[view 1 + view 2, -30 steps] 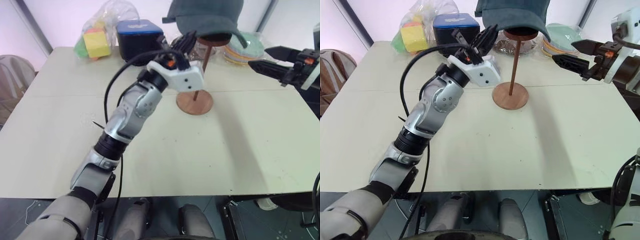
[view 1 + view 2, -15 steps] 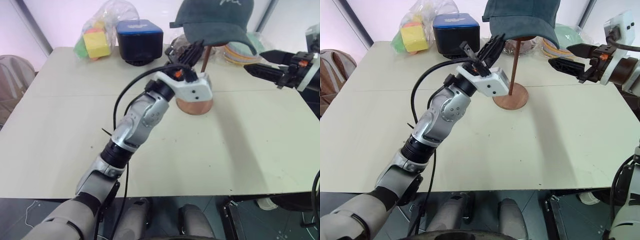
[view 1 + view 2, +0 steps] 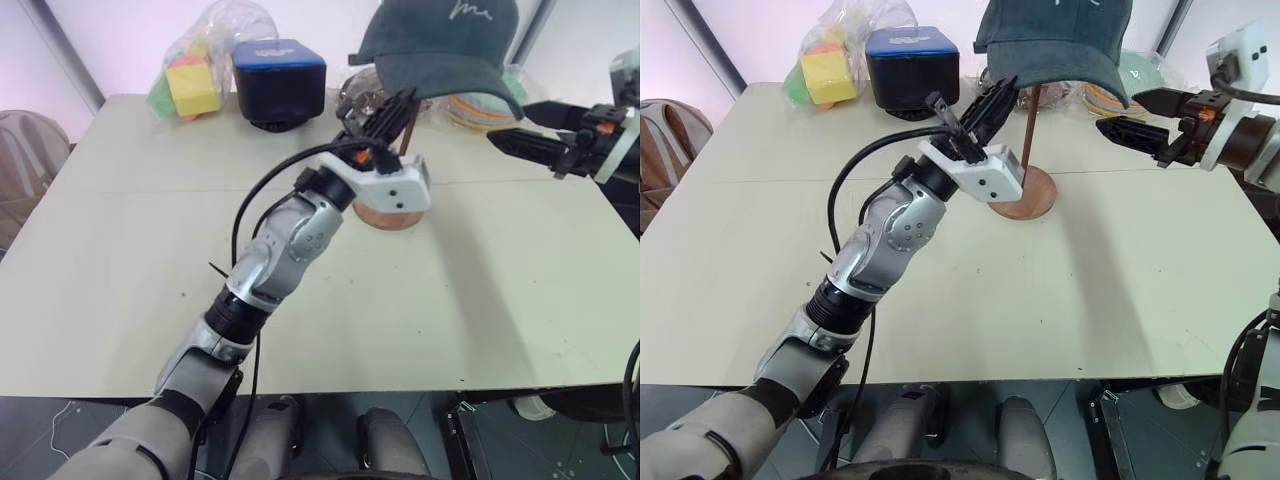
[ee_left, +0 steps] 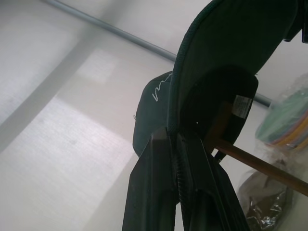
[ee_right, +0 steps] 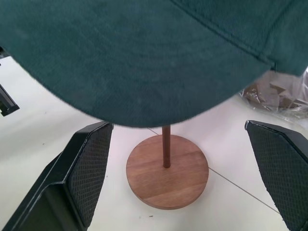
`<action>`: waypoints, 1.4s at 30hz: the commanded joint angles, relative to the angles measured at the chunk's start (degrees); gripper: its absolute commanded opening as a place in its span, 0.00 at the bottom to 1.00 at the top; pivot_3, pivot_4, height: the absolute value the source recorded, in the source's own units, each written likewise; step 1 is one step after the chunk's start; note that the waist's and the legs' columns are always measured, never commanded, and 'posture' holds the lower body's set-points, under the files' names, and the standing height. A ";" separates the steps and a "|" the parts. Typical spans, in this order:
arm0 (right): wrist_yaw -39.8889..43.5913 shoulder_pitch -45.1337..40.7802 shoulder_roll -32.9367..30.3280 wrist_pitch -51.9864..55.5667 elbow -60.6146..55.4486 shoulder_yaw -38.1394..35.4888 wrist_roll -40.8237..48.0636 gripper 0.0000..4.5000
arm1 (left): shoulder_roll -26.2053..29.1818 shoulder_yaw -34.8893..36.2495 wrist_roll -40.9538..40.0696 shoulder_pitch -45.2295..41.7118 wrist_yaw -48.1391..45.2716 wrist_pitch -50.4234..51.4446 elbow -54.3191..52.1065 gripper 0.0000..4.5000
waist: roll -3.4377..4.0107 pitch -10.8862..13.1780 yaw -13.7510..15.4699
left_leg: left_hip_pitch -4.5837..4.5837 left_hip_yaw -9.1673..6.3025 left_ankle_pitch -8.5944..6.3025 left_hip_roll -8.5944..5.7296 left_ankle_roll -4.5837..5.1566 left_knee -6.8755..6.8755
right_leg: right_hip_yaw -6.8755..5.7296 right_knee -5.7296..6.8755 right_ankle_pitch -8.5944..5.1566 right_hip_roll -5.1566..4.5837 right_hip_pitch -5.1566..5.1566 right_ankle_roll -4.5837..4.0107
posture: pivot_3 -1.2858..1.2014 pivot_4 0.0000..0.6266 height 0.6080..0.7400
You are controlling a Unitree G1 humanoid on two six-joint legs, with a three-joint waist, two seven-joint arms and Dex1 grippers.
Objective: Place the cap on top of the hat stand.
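Observation:
The dark teal cap (image 3: 440, 45), with white script on its front, hangs over the top of the brown wooden hat stand. The stand's pole (image 3: 410, 118) runs up under the cap from the round base (image 3: 392, 214), and the cap hides the top disc. My left gripper (image 3: 998, 92) points up from the left and is shut on the cap's rim (image 4: 174, 110). I cannot tell whether the cap rests on the disc. To the right of the stand my right gripper (image 3: 1140, 115) is open, with its fingers (image 5: 82, 178) wide apart.
At the table's far edge sit a dark blue boxy item (image 3: 280, 75), a clear bag of yellow and green blocks (image 3: 195, 80), a crinkly bag (image 3: 360, 92) and a stack of coloured plates (image 3: 478, 108). The pale table (image 3: 120, 250) stretches toward me.
My left gripper has carried the cap to the right and slightly down over the stand's top. The right gripper has kept its place.

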 commanded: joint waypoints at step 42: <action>15.34 -6.75 -11.27 4.58 13.46 -3.99 3.95 1.00 | -3.07 0.42 -7.39 5.61 -8.01 4.00 -8.93 0.75 | 0.05 -0.01 1.10 | 0.02 0.10 -0.02 0.01 0.01 0.01 | 0.04 -0.04 0.00 -0.03 0.02 0.00 | 0.52 0.24 1.00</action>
